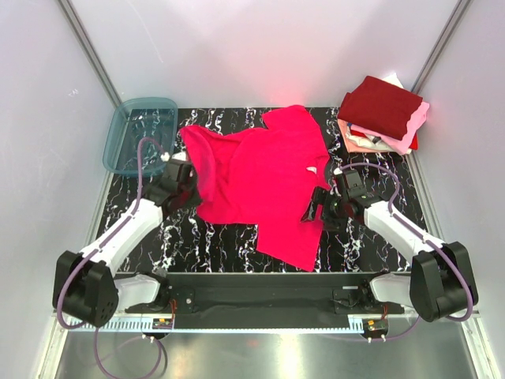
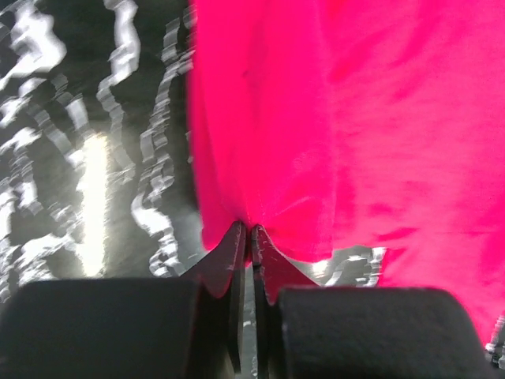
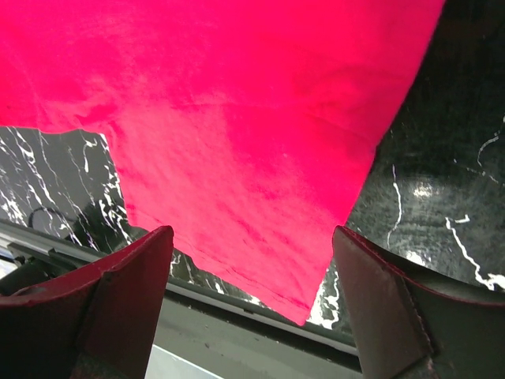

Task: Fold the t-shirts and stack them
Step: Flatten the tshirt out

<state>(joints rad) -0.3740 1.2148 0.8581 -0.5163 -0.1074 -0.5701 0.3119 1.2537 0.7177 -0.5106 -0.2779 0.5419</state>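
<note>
Slippage is what we are fearing most: our left gripper (image 2: pixel 248 229) is pinching a thin fold at the left edge of the bright pinkish-red cloth t-shirt (image 1: pixel 260 181), jaws clenched on the fabric, so a quick pull could be tugging it free. The shirt is lying spread and rumpled on the black white-veined table (image 1: pixel 213 241). Our right gripper (image 3: pixel 251 237) is hovering over the shirt's right hem with jaws released wide, grasping nothing; closing too high, it could be missing the cloth and spoiling the fold meant for the folded stack of maroon, pink and white shirts (image 1: pixel 383 114) at the far right.
</note>
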